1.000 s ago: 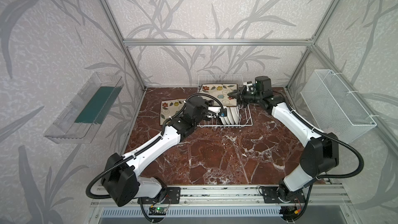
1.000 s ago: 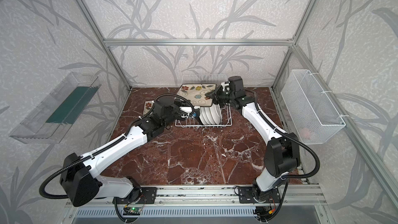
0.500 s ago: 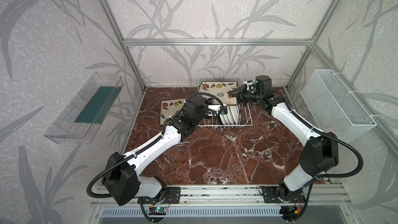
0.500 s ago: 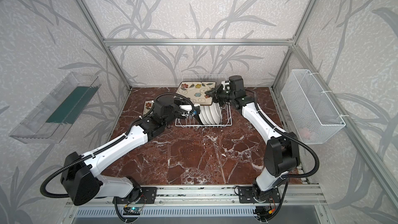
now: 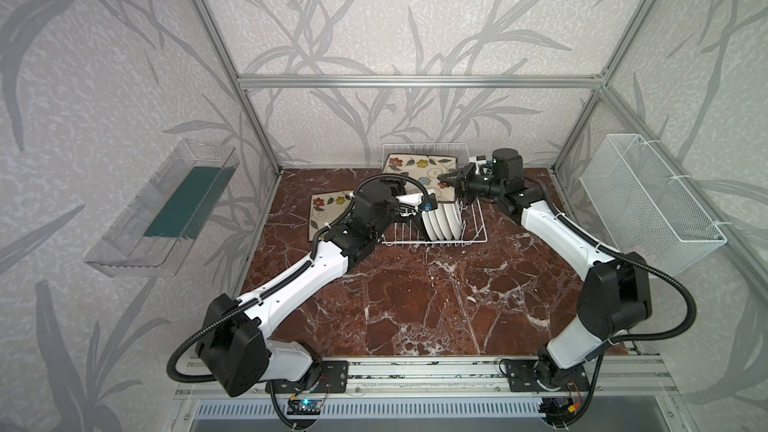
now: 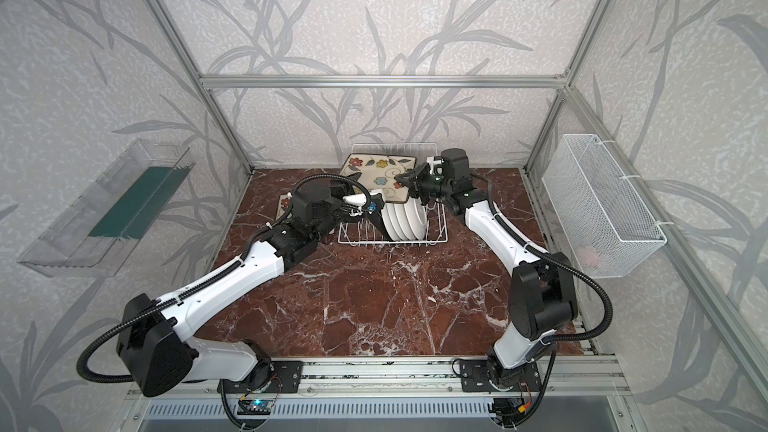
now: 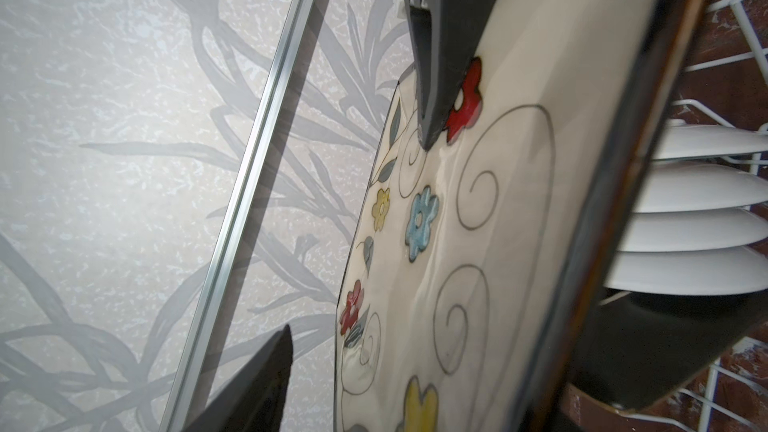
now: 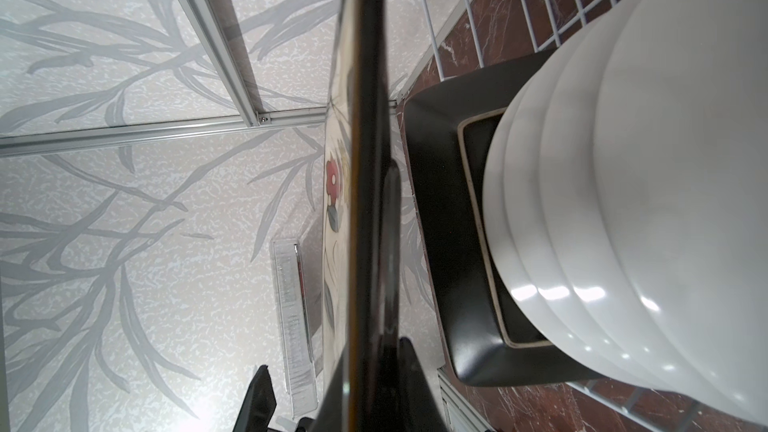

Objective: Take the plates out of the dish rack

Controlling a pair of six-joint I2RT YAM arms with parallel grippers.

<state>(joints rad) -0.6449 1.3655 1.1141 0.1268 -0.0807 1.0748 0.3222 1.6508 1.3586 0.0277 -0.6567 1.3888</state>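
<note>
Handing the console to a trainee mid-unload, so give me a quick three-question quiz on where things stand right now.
1. True or false: the right gripper is shut on the flowered plate over the dish rack.
2. How many round white plates stand in the dish rack? A two, B four, C six.
3. Fill in: the left gripper is ___.
Key: 1 true; 2 B; 3 open.
</note>
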